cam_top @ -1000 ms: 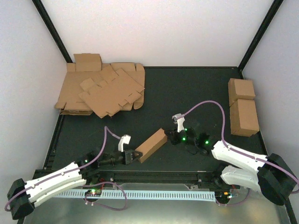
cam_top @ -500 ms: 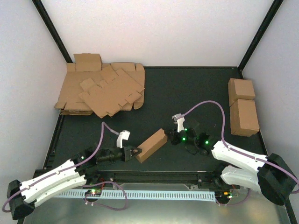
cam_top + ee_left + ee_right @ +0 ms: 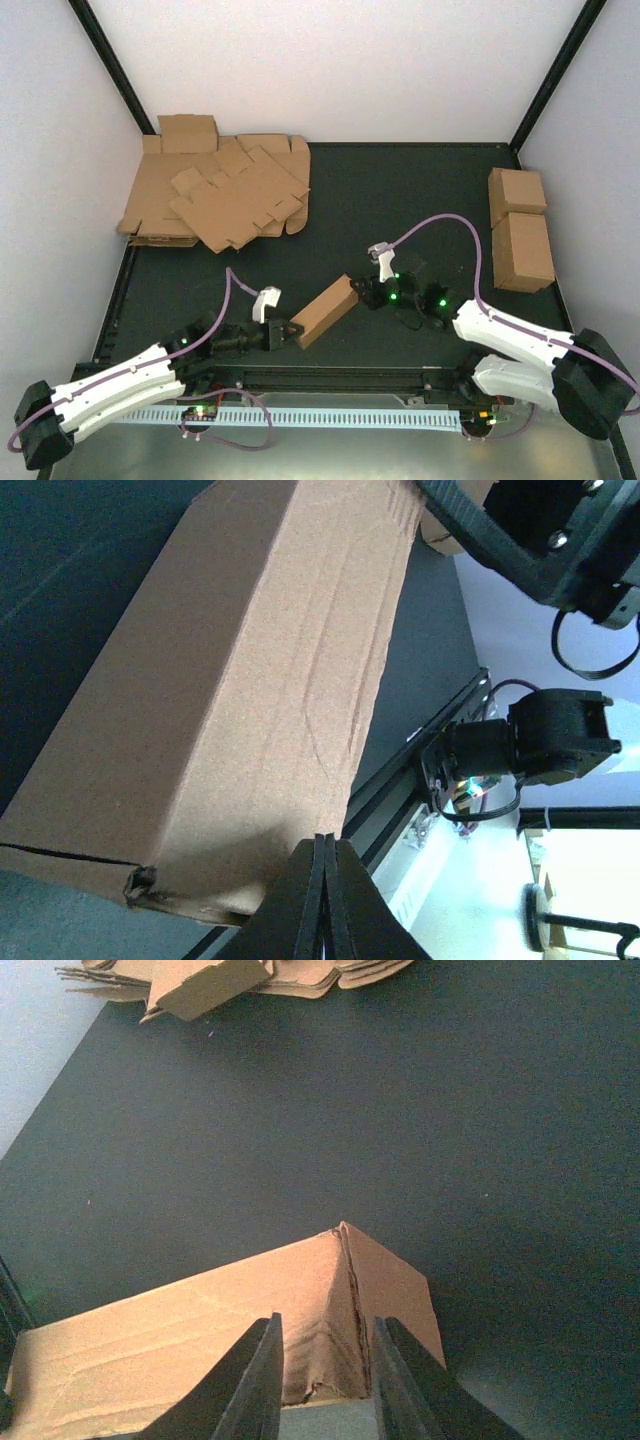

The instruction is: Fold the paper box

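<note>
- Paper box (image 3: 324, 311): lies on the dark table (image 3: 410, 190), near centre, between the two arms. It is a long closed tube set at a slant, one end near-left and the other far-right.
- Left gripper (image 3: 287, 332): jaws fully together with nothing between them. In the left wrist view the closed tips sit at the lower edge of the box's near-left end, touching it or just shy of it. It acts as a stop or a pusher, not a grasp.
- The near-left end looks shut, though a thin dark seam and a nicked corner show there.
- Right gripper (image 3: 362, 291): at the far-right end of the box. In the right wrist view the jaws are a little apart and straddle that end's ridge where two panels meet. I cannot tell whether the pads pinch the cardboard or merely flank it.
- Heap of flat cardboard sheets (image 3: 222, 195): far-left corner, well apart from the work.
- Two finished cuboids (image 3: 522, 250): against the right edge.
- Step in hand, as I judge it: late stage. The body is formed and work is on the far-right end closure, with the left arm bracing the opposite end.
- Next move calls for the left gripper to open and leave the near-left end, moving up over the box. The right jaws should keep opening and back away from the box's end.
</note>
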Controlling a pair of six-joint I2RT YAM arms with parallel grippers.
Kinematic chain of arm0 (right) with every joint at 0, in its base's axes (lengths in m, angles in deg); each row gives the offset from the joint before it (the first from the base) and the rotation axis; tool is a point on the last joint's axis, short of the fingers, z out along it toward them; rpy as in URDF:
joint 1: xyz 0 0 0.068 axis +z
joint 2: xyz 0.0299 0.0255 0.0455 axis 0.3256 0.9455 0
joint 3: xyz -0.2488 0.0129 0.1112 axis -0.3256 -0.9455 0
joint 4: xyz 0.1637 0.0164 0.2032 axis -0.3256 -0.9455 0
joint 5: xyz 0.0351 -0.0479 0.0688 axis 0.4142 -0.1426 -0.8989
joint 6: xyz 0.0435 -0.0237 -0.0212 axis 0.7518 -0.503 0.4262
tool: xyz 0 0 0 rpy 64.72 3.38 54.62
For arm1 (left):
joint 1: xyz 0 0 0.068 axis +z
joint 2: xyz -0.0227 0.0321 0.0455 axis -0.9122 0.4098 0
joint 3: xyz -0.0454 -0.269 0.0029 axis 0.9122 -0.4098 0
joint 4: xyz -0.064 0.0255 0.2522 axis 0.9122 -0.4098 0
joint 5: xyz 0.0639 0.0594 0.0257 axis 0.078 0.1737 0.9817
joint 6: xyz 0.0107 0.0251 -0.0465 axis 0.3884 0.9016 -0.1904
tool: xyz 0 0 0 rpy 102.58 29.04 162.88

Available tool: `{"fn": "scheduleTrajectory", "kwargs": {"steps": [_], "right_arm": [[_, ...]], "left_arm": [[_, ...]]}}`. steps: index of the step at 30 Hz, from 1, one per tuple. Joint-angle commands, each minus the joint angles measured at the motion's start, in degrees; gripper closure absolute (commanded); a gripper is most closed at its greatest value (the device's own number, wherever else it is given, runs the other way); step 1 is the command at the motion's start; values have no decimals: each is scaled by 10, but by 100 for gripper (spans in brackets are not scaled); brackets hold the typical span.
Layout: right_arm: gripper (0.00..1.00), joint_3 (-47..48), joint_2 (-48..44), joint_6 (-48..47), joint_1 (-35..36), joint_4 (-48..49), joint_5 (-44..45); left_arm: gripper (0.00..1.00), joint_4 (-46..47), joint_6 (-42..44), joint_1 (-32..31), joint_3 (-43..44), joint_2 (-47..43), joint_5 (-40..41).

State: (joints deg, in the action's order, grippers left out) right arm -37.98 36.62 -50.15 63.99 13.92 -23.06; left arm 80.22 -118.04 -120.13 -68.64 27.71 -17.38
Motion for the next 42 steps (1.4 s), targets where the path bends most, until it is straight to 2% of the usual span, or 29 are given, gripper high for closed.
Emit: {"fn": "scheduleTrajectory", "kwargs": {"steps": [1,8,13,15,18,24,26,29,36,42], "right_arm": [[69,30,-16,-10,2,-18,18],[59,51,-25,-7,-4,-41,24],[58,58,-24,-9,-20,-48,13],[58,59,-27,-10,-24,-53,8],[58,57,-38,-20,-27,-61,5],[60,7,-81,-82,-29,-35,7],[62,-18,-92,-99,-30,-14,7],[64,-55,-110,-113,-29,31,4],[65,-140,-146,-158,-29,145,-8],[66,-151,-120,-190,-28,193,-23]], "left_arm": [[98,-62,16,4,23,4,14],[98,-94,38,5,91,17,18],[90,-132,77,6,170,58,23],[83,-141,94,6,198,80,25],[68,-141,135,7,237,131,31],[42,-180,224,7,360,311,56],[37,-203,244,9,403,363,69],[36,-200,266,17,443,419,67],[35,-197,301,50,481,472,49],[33,-206,325,73,489,513,4]]}}
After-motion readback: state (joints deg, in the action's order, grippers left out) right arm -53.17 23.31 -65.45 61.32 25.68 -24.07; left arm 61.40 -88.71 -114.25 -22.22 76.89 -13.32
